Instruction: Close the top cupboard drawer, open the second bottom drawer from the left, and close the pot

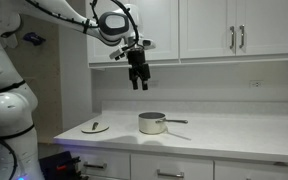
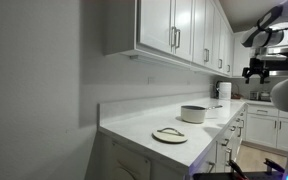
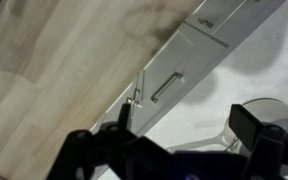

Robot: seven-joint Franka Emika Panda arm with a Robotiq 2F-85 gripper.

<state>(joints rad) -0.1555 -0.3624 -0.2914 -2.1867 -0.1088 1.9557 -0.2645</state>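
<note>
A big white robot arm [image 1: 9, 108] reaches in from the side. Its gripper [image 1: 138, 86] hangs in the air, pointing down, with its fingers spread apart and nothing in them. Below it is a white counter [image 1: 234, 135]. A small cream pot [image 1: 151, 124] sits there with no top on, and its long handle [image 1: 174, 121] points away from the arm. The round lid [image 1: 95, 127] lies flat, near the pot. White cupboard doors [image 1: 209, 25] hang above, and drawer fronts [image 1: 154, 168] run below.

pot [image 1: 152, 123]: cream, with a steel handle | countertop [image 1: 234, 135]: smooth, white, faintly glossy
</note>
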